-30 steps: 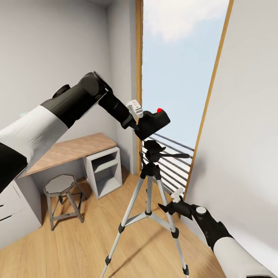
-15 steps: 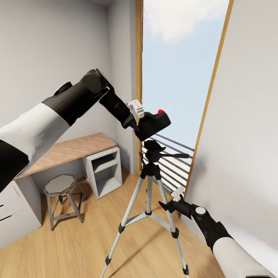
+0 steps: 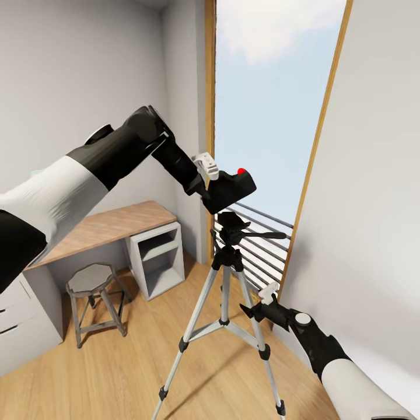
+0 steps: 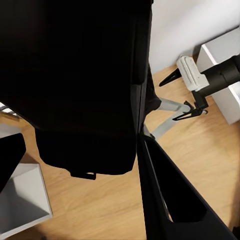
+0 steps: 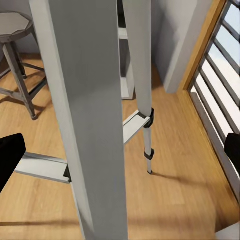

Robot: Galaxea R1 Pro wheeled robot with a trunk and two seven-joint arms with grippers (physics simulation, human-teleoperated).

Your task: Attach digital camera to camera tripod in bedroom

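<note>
The camera is pinched in the left gripper, just above the tripod head. The right gripper, jaws spread, is held beside 1 tripod leg.

This is a room in a home, a small bedroom or study corner. A light wood plank floor runs under pale grey walls. A tall wood-framed window reaches almost to the floor, showing sky and cloud, with a dark horizontal railing across its lower part. Left of the window, against the wall, stands a desk with a wood tabletop on a grey open-shelved pedestal. A grey metal stool with an octagonal seat stands in front of the desk, farther from the window. White drawer fronts sit at the far left, well apart from the window.
</note>
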